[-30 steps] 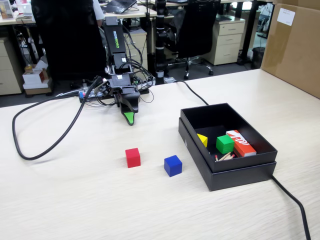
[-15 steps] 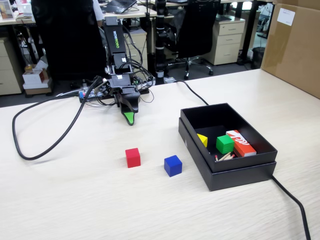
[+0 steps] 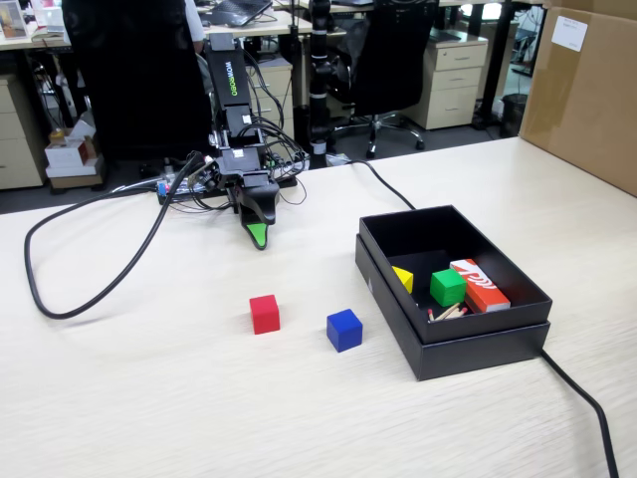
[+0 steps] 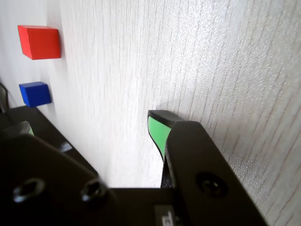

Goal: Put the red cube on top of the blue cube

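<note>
Fixed view shows the red cube (image 3: 265,313) sitting on the tabletop (image 3: 149,398) near its middle, with the blue cube (image 3: 344,330) just beside it but apart, toward the black box (image 3: 453,334). Both cubes lie well apart from the claw (image 3: 257,235), which rests tip-down at the far edge, holding nothing; its opening I cannot tell.

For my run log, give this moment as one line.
hand: near base, empty | red cube: on table | blue cube: beside it, apart | stack: not started
</note>
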